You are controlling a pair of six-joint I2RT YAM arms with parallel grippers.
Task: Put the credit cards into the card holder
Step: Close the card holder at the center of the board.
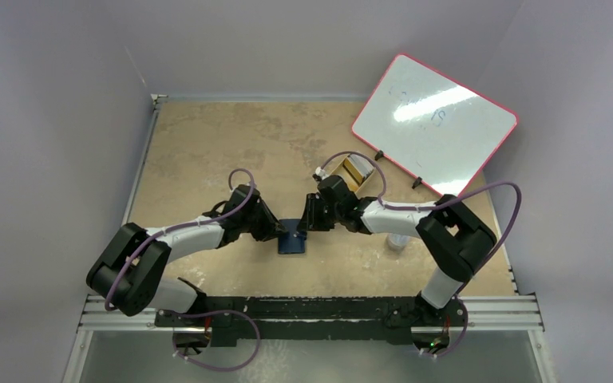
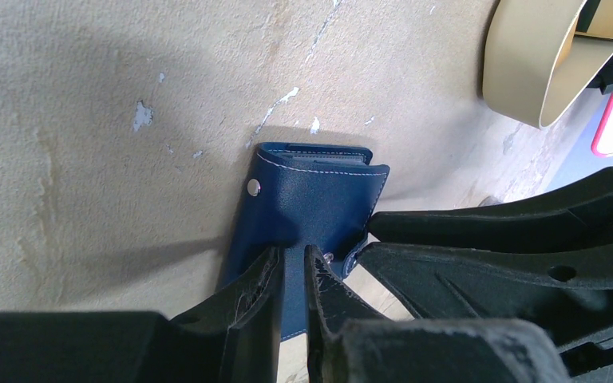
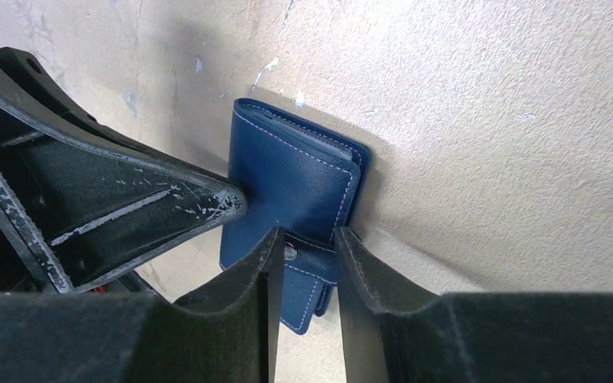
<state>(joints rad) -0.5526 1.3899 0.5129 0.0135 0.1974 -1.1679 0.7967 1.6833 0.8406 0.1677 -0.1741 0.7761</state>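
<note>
Two tools touch the card holder (image 2: 311, 191); shut left tool (image 2: 291, 262) rests on it, right tool (image 3: 303, 249) is part open around its snap strap. Tan tray (image 2: 527, 64) appears from the left wrist, not the right

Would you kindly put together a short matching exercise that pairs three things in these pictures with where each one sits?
Things:
1. card holder
2. whiteboard
3. tan tray

Places:
A. propped up at the far right of the table
B. lying beside the whiteboard's lower left edge
C. under the left pincer and the right pincer

Pairs: 1-C, 2-A, 3-B.
</note>
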